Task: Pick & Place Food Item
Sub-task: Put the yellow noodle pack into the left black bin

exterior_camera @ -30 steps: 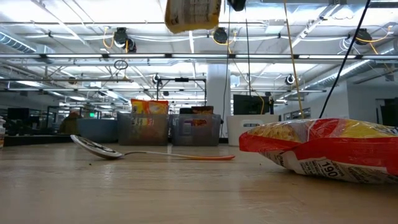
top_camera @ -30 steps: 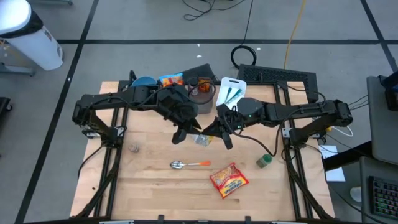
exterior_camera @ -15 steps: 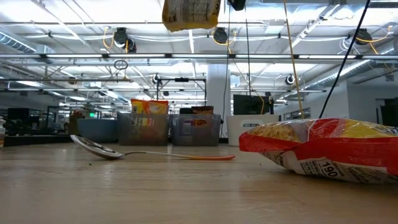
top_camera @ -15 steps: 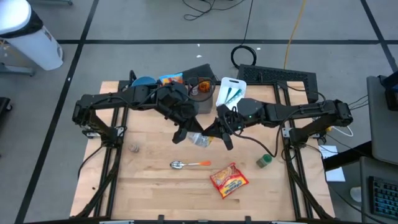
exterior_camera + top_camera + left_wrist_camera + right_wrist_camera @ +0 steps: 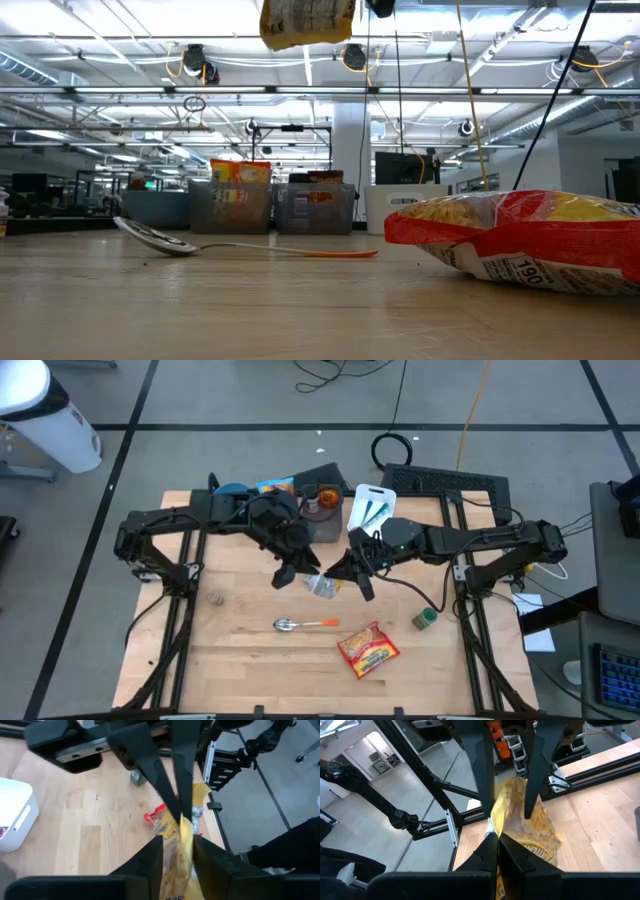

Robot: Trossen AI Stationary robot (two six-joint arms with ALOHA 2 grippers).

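Wooden surface [image 5: 240, 670], high view: spoon [image 5: 305, 624] lower centre; red noodle packet [image 5: 369, 649] lower right; green-lidded jar [image 5: 426, 620] right; small grey object [image 5: 215, 598] left.

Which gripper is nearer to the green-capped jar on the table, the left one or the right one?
Right. The right gripper is over the table's middle, shut on the yellow snack bag, with the green-capped jar off toward its own side. The left gripper holds the bag's other side, farther away.
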